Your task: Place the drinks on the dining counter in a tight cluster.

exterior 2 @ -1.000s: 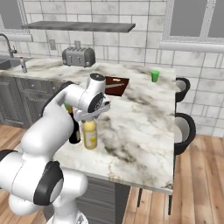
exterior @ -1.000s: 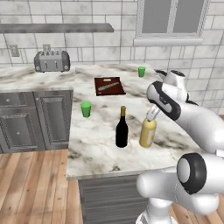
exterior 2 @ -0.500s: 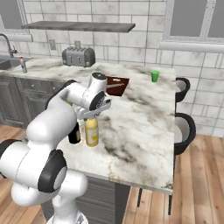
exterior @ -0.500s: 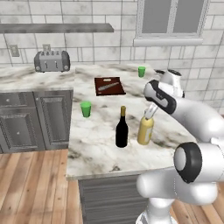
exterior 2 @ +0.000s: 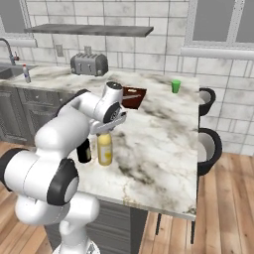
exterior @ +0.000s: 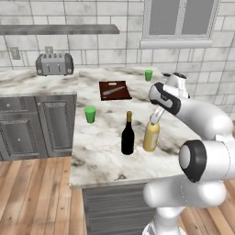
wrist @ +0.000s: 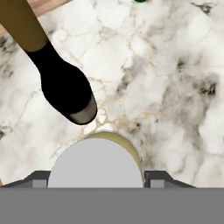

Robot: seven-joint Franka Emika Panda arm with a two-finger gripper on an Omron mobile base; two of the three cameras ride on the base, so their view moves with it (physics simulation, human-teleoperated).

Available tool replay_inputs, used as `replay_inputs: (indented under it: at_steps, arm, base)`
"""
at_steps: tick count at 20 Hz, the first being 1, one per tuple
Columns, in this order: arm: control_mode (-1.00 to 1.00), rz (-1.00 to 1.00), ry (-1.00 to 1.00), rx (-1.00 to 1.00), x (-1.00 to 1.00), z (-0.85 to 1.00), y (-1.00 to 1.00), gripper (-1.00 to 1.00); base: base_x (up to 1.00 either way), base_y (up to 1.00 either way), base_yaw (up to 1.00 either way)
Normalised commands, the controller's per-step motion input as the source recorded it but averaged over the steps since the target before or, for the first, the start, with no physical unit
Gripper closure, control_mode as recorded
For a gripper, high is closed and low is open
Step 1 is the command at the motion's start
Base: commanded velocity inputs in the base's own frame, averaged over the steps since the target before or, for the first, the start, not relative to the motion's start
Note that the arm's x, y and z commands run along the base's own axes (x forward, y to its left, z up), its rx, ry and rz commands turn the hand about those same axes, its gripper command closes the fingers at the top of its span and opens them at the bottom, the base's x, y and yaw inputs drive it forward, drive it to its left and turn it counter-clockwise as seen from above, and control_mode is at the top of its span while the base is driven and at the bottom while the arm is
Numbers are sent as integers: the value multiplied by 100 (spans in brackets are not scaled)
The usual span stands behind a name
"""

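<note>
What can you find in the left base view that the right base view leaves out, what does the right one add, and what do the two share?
Left base view: the near green cup by the counter's left edge, and the dark wine bottle seen in full. Right base view: a sink tap, a small red-capped bottle beside it, and two dark stools along the dining counter. Shared: the yellow bottle, the toaster, the cutting board and the far green cup.
</note>
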Motion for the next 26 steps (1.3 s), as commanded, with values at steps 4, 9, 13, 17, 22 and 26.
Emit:
replay_inputs:
  at_steps: [4,9,13,17,22,26]
  arm:
    - [-100,1,3,-1,1,-35,0,100]
    - [-100,2,0,-1,0,-18,0,100]
    - [-100,2,0,-1,0,-4,0,100]
    - [-100,3,3,0,-1,0,-1,100]
    - [-100,0,0,0,0,0,0,-100]
    - [-100,0,1,0,0,0,0,-100]
  base:
    - [0,0,0]
    - [0,0,0]
    - [0,0,0]
    - [0,0,0]
    - [0,0,0]
    - [0,0,0]
